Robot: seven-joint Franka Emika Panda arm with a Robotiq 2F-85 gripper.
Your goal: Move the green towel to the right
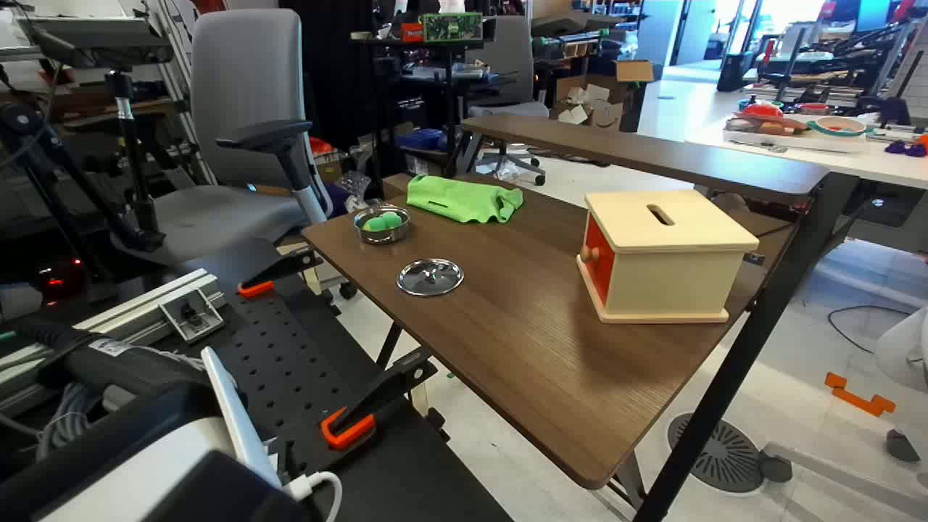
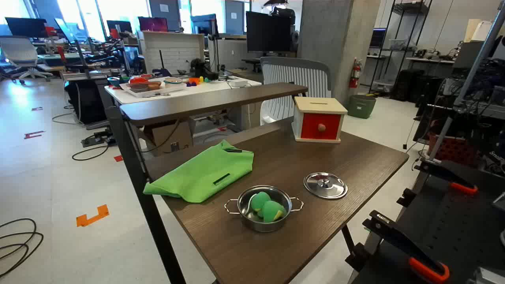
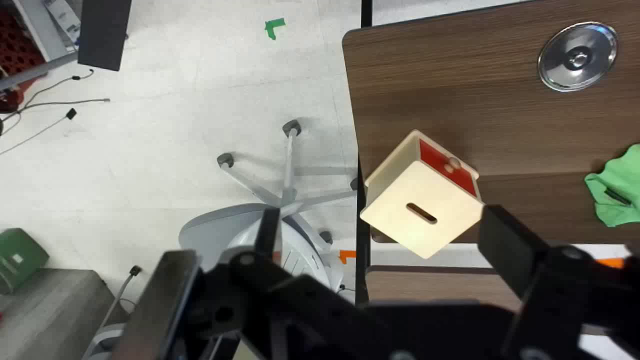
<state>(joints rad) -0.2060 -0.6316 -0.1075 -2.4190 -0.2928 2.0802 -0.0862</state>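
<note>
The green towel [image 1: 464, 199] lies crumpled flat on the brown table [image 1: 507, 304], near the metal pot. It also shows in an exterior view [image 2: 209, 171], where one end reaches the table edge. In the wrist view part of the towel [image 3: 617, 187] shows at the right edge; the rest is cut off. My gripper [image 3: 382, 220] is open and empty in the wrist view. Its fingers are wide apart, looking down on the table end with the wooden box, with the towel off to the right. The gripper does not show in either exterior view.
A wooden box with a red drawer [image 1: 667, 254] stands on the table. A metal pot [image 2: 264, 209] holds green balls, beside a steel lid [image 2: 325, 185]. A raised shelf [image 2: 213, 100] runs along one long side. Clamps [image 1: 384, 399] sit on a black bench edge.
</note>
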